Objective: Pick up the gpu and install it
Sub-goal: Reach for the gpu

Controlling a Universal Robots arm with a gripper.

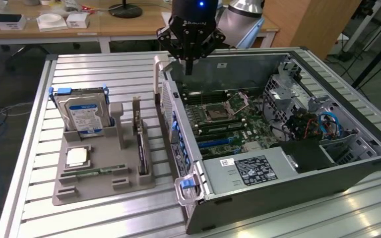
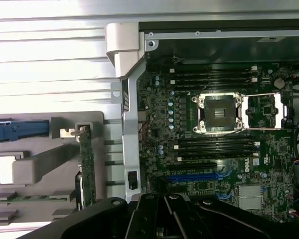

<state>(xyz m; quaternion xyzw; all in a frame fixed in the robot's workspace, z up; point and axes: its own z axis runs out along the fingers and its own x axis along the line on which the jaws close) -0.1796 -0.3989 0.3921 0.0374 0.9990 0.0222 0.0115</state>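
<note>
The gpu stands on edge in a slot of the grey holder, at the exterior view's left of the case; its pale bracket rises at the far end. From the wrist it appears edge-on as a thin green card. My gripper hangs above the far rim of the open computer case, up and away from the gpu. Its fingers are shut together and hold nothing. In the wrist view the gripper points down over the motherboard, close to the blue expansion slot.
The holder also carries a blue-labelled hard drive, a processor chip and a green memory stick. The case's grey latch handle and side wall stand between holder and motherboard. Cables and drive cages fill the case's right side.
</note>
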